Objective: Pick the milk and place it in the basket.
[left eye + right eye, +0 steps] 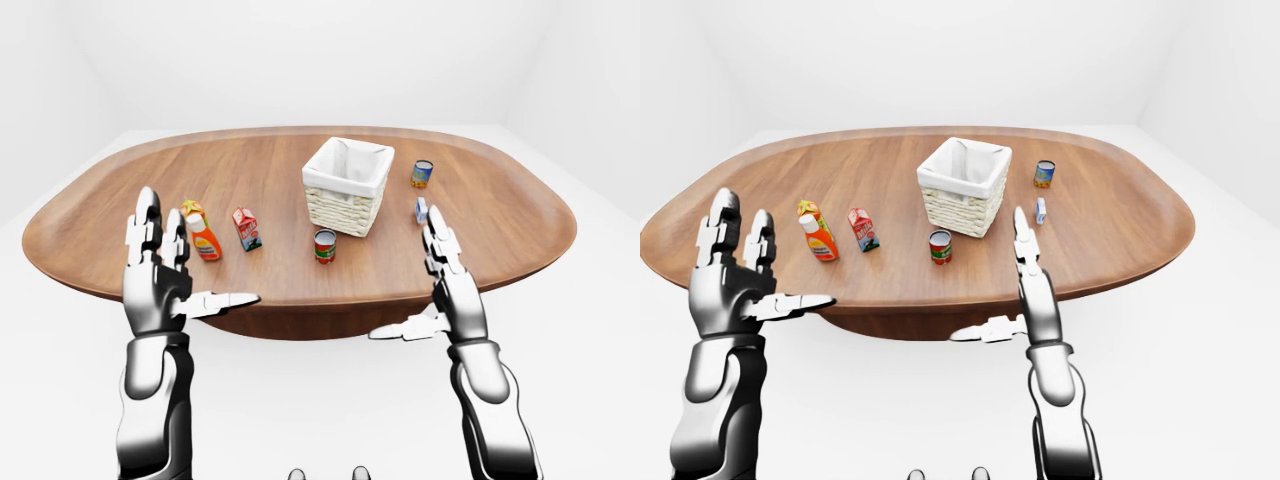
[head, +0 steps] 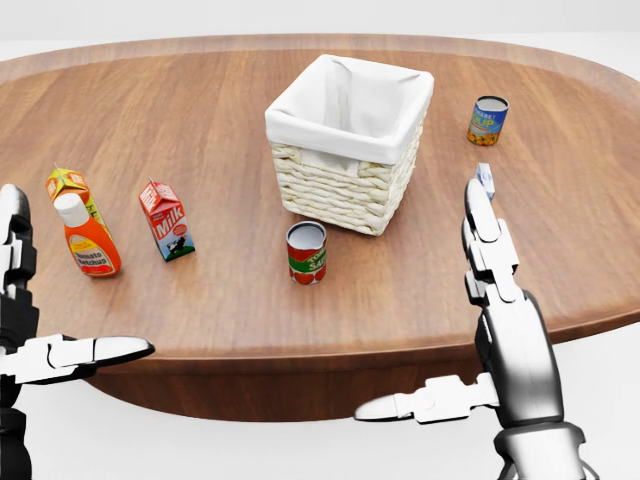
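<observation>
Both hands empty, fingers spread: left hand [image 1: 160, 275], right hand [image 2: 500, 300]. Milk carton [image 2: 166, 220] stands upright left of the basket [image 2: 350, 140]; ketchup bottle [image 2: 88, 238] just beside it is easily knocked during the reach.

Open hands at the table [image 1: 1110, 225]

Milk [image 1: 862, 229] stands at eight o'clock from the basket [image 1: 963, 185]; both hands' fingers [image 1: 1022, 243] are spread, holding nothing.

Oval wooden table [image 2: 230, 110]: basket [image 2: 350, 145], milk [image 2: 166, 220], ketchup bottle [image 2: 87, 238], two cans, cartons.
</observation>
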### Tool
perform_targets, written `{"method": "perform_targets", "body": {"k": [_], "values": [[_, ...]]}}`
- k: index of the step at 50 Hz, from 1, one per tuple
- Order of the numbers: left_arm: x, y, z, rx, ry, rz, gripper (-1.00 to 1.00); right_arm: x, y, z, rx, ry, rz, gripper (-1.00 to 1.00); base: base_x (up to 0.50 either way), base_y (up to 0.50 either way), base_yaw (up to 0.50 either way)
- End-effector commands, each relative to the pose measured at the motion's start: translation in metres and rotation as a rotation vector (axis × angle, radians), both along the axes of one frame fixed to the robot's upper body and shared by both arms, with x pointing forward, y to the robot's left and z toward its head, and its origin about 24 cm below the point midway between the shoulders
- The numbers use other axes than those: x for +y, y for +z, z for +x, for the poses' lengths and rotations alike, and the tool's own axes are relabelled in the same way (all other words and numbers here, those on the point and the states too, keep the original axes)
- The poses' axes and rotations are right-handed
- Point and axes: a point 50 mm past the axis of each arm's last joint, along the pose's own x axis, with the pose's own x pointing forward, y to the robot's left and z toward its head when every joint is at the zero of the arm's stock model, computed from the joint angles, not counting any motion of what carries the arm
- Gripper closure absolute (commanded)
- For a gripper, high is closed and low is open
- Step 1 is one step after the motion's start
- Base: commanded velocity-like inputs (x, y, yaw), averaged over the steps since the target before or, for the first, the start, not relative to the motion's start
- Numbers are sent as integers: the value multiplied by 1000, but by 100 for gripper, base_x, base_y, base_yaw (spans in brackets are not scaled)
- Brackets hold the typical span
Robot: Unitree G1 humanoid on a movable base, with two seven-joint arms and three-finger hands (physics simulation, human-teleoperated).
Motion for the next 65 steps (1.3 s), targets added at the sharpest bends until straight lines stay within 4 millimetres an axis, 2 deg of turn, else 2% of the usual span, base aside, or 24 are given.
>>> {"method": "perform_targets", "body": {"k": [1, 8, 16, 32, 36, 50, 65], "values": [[1, 6, -3, -23, 20, 21, -100, -2, 9, -4, -43, -25, -40, -100, 0, 0, 0], [0, 3, -3, -8, 17, 27, -100, -3, 13, -6, -58, -20, -32, -100, 0, 0, 0], [1, 5, -4, -21, 18, 27, -100, -5, 11, -2, -49, -34, -30, -100, 0, 0, 0], [0, 10, -10, -44, 16, 39, -100, -9, 19, -4, -82, -35, -19, -100, 0, 0, 0], [-1, 4, -10, -16, 13, 50, -100, -12, 19, -4, -82, -39, -13, -100, 0, 0, 0], [-3, 3, -11, -13, 5, 46, -100, -17, 26, -7, -115, -42, 0, -100, 8, 0, 0], [-3, 1, -11, -6, -1, 48, -100, -16, 24, -6, -107, -37, 8, -100, 7, 0, 0]]}}
